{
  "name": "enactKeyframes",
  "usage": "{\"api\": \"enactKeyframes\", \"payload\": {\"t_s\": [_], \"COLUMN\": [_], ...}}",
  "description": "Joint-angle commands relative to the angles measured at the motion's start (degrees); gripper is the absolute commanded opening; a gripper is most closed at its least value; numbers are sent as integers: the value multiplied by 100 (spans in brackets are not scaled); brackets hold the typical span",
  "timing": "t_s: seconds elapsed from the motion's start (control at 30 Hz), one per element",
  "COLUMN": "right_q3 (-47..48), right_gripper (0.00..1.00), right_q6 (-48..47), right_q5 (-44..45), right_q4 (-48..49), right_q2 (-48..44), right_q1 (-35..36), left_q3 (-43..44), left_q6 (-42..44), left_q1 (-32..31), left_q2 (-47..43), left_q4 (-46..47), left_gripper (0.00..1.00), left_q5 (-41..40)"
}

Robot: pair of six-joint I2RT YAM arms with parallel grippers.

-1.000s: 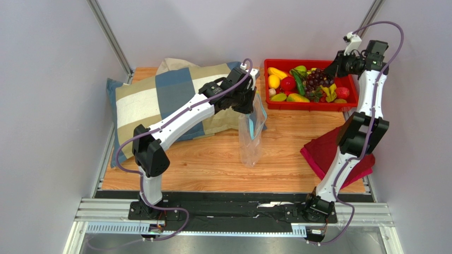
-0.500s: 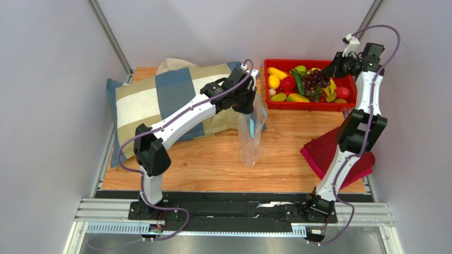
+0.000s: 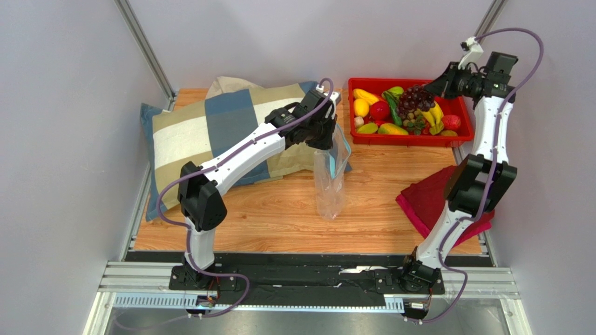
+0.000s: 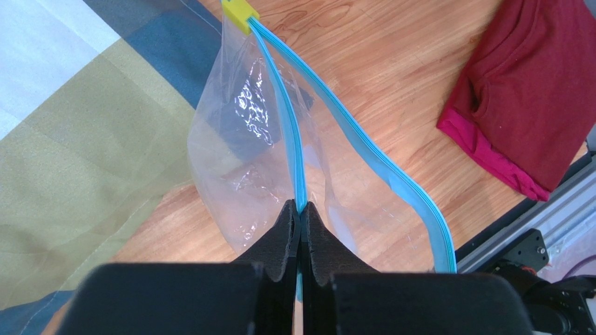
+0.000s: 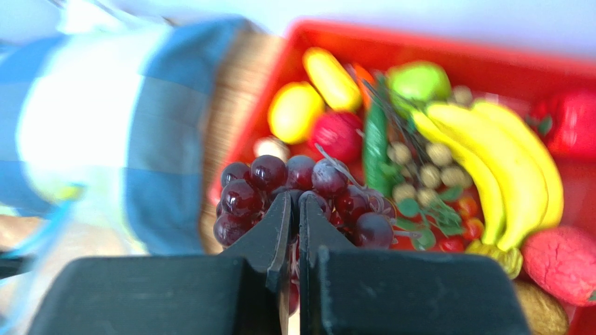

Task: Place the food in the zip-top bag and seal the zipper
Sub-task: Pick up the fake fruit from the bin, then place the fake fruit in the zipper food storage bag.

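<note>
The clear zip-top bag (image 3: pixel 330 183) hangs upright over the wooden table, its mouth open. My left gripper (image 3: pixel 329 136) is shut on one lip of its light blue zipper (image 4: pixel 290 139); the other lip (image 4: pixel 378 164) bows away, and a yellow slider (image 4: pixel 238 15) sits at the far end. My right gripper (image 3: pixel 428 94) is shut on the dark purple grape bunch (image 3: pixel 415 98) and holds it above the red tray (image 3: pixel 402 139). In the right wrist view the grapes (image 5: pixel 308 192) hang around my closed fingers (image 5: pixel 294 213). More food lies in the tray: bananas (image 5: pixel 490 160), a yellow fruit (image 5: pixel 294 112), a red fruit (image 5: pixel 339 134).
A checked blue, beige and white pillow (image 3: pixel 210 136) lies at the back left under my left arm. A dark red cloth (image 3: pixel 434 202) lies at the right by the table edge. Metal frame posts stand at both back corners.
My right gripper has lifted the grape bunch up out of the tray and drawn back a little to the right. My left gripper and the bag have stayed in place.
</note>
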Motion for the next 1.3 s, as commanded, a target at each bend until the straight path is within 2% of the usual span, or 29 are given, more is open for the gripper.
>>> {"api": "enactKeyframes", "payload": {"t_s": [0.0,0.4,0.6,0.73,1.0,1.27], "right_q3": [-11,-969,-1338,-1505,-2103,-2594], "right_gripper": [0,0,0,0,0,0], "right_q6": [416,1023,1268,1462,2007,2464], "right_q5": [-690,-1525,-1736,-1877,-2061,-1974], "right_q4": [335,220,203,220,466,677], "right_q2": [-983,-2811,-3549,-3901,-4438,-4719], "right_q1": [29,240,372,424,547,1057], "left_q3": [198,382,786,1085,1525,1622], "left_q6": [-162,-48,470,497,207,84], "left_q1": [10,-69,-438,-518,-526,-518], "left_q2": [75,-461,-488,-321,92,207], "left_q4": [-54,-81,-599,-924,-1030,-1065], "left_gripper": [0,0,0,0,0,0], "left_q5": [-97,-132,-703,-906,-651,-625]}}
